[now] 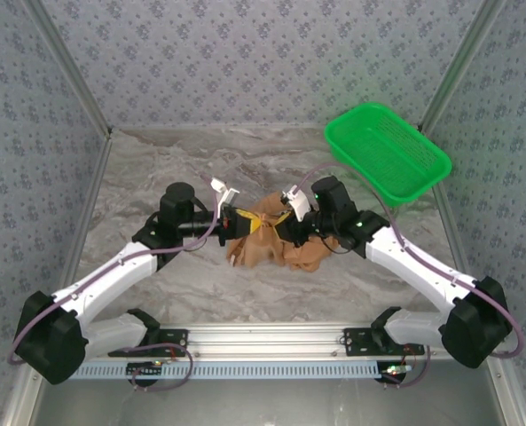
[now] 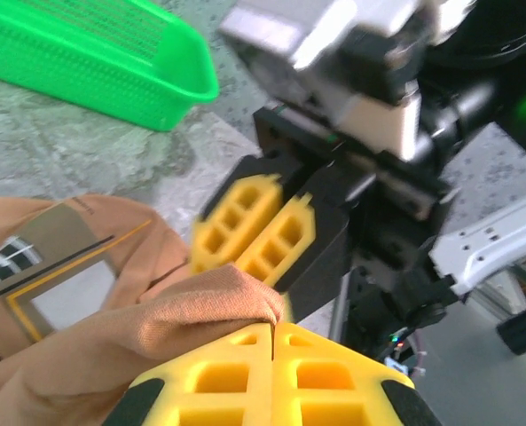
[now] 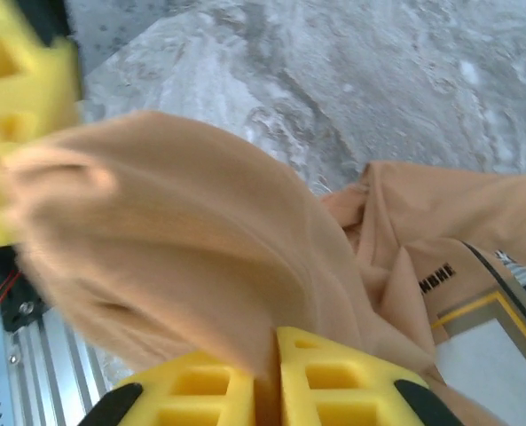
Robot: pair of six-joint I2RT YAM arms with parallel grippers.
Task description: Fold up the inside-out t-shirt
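T-shirt (image 1: 267, 241) bunched; L gripper (image 2: 272, 330) clamps fold, R gripper (image 3: 276, 359) prob. too.

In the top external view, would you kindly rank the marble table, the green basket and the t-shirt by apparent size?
Largest: the table.
Next: the green basket.
Smallest: the t-shirt, bunched in a heap, though not far behind the basket.

We see small dark letters (image 3: 440, 279) on the shirt (image 3: 200, 248), beside a printed square (image 3: 502, 355) with a yellow edge. They are clear enough to read in part.
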